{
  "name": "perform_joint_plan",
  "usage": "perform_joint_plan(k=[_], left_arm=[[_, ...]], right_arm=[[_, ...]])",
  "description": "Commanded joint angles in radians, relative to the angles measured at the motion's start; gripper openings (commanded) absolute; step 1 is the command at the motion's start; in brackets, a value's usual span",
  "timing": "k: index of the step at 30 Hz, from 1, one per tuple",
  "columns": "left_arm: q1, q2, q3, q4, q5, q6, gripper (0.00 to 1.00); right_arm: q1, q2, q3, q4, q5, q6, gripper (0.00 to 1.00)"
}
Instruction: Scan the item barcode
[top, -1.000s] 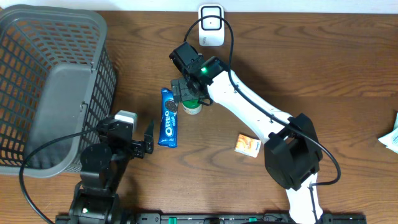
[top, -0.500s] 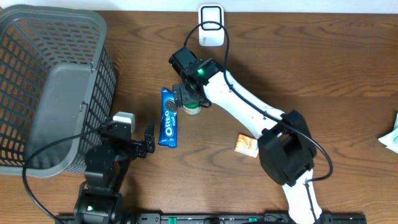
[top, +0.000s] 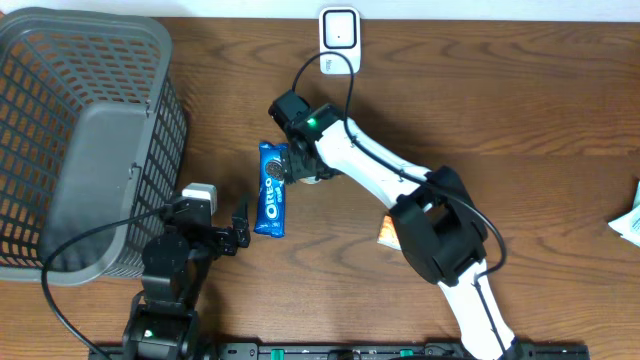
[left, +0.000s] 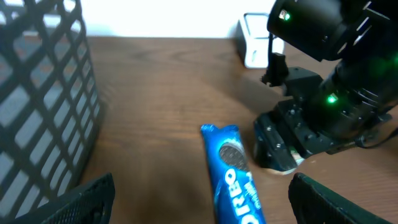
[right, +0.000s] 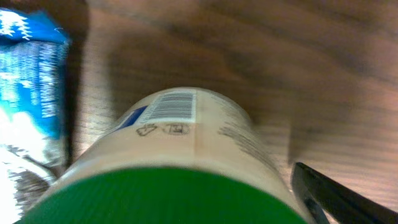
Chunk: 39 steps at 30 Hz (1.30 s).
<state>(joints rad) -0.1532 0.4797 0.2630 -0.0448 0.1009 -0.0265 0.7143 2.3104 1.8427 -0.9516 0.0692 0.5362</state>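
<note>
A cream container with a green lid (right: 180, 143) stands upright on the wooden table, its barcode facing my right wrist camera. My right gripper (top: 303, 165) is right over it, open, with its jaws around the container's body. One finger (right: 348, 193) shows just off the container's right side; the other is hidden. A blue Oreo pack (top: 271, 188) lies just left of the container. The white scanner (top: 339, 40) sits at the table's far edge. My left gripper (top: 240, 225) is open near the pack's near end, holding nothing.
A large grey mesh basket (top: 60, 150) fills the left of the table. A small orange box (top: 397, 233) lies right of the middle, partly under my right arm. A white item (top: 630, 222) pokes in at the right edge.
My right gripper has shifted down and a little toward me over the container, and its jaws have narrowed slightly. The left arm has barely moved.
</note>
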Motion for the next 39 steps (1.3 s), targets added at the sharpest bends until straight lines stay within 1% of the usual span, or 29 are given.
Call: perform_joint_plan(k=[1,2,5,6,7,9,11,12,13,15,16,17,18,19,20,22,28,29,30,33,35,37,39], left_arm=[[0.002,-0.003,-0.017,-0.013,-0.028,-0.006,0.90],[0.002,-0.003,-0.017,-0.020,-0.028,-0.006,0.90],[0.002,-0.003,-0.017,-0.034,-0.031,-0.005,0.90],[0.002,-0.003,-0.017,-0.041,-0.031,-0.005,0.90],[0.002,-0.003,-0.017,-0.049,-0.031,-0.005,0.90],[0.002,-0.003,-0.017,-0.051,-0.031,-0.005,0.90],[0.002,-0.002,-0.017,-0.051,-0.031,-0.005,0.90],[0.002,-0.002,-0.017,-0.051,-0.031,-0.005,0.90],[0.002,-0.002,-0.017,-0.051,-0.031,-0.005,0.90],[0.002,-0.002,-0.017,-0.051,-0.031,-0.005,0.90],[0.002,-0.002,-0.017,-0.051,-0.031,-0.005,0.90],[0.002,-0.002,-0.017,-0.051,-0.031,-0.005,0.90],[0.002,-0.002,-0.017,-0.052,-0.031,-0.005,0.90],[0.002,-0.002,-0.017,-0.052,-0.031,-0.005,0.90],[0.002,-0.002,-0.017,-0.052,-0.031,-0.005,0.90],[0.002,-0.002,-0.017,-0.052,-0.031,-0.005,0.90],[0.002,-0.002,-0.017,-0.084,-0.031,-0.005,0.90],[0.002,-0.002,-0.017,-0.093,-0.031,-0.005,0.90],[0.002,-0.002,-0.017,-0.103,-0.031,-0.005,0.90],[0.002,-0.002,-0.017,-0.145,-0.031,-0.005,0.90],[0.002,-0.002,-0.017,-0.178,-0.031,-0.005,0.90],[0.002,-0.002,-0.017,-0.215,-0.031,-0.005,0.90],[0.002,-0.002,-0.017,-0.254,-0.031,-0.005,0.90]], right_arm=[[0.008,0.013,0.007,-0.002,0.031,-0.011,0.78],[0.008,0.010,0.007,-0.003,0.031,-0.018,0.72],[0.003,0.005,0.008,-0.018,0.031,-0.050,0.59],[0.000,0.002,0.008,-0.025,0.031,-0.076,0.57],[-0.008,-0.005,0.008,-0.042,0.032,-0.150,0.51],[-0.013,-0.011,0.008,-0.063,0.047,-0.247,0.48],[-0.013,-0.014,0.008,-0.075,0.097,-0.336,0.48],[-0.011,-0.014,0.008,-0.078,0.116,-0.378,0.49],[-0.005,-0.014,0.008,-0.079,0.148,-0.483,0.51],[0.000,-0.014,0.008,-0.088,0.161,-0.586,0.56],[0.002,-0.016,0.008,-0.099,0.169,-0.638,0.63],[0.003,-0.016,0.008,-0.112,0.192,-0.690,0.67],[0.004,-0.016,0.008,-0.122,0.215,-0.712,0.72],[0.006,-0.016,0.008,-0.136,0.256,-0.722,0.79],[0.009,-0.016,0.008,-0.145,0.288,-0.721,0.83],[0.021,-0.016,0.010,-0.166,0.332,-0.714,0.84],[0.063,-0.053,0.072,-0.271,0.330,-0.641,0.85],[0.069,-0.068,0.086,-0.289,0.330,-0.627,0.97],[0.074,-0.083,0.100,-0.306,0.330,-0.609,0.99],[0.084,-0.132,0.146,-0.370,0.293,-0.556,0.99],[0.085,-0.166,0.174,-0.404,0.231,-0.506,0.99],[0.079,-0.201,0.194,-0.413,0.162,-0.362,0.99],[0.064,-0.229,0.196,-0.415,0.113,-0.131,0.99]])
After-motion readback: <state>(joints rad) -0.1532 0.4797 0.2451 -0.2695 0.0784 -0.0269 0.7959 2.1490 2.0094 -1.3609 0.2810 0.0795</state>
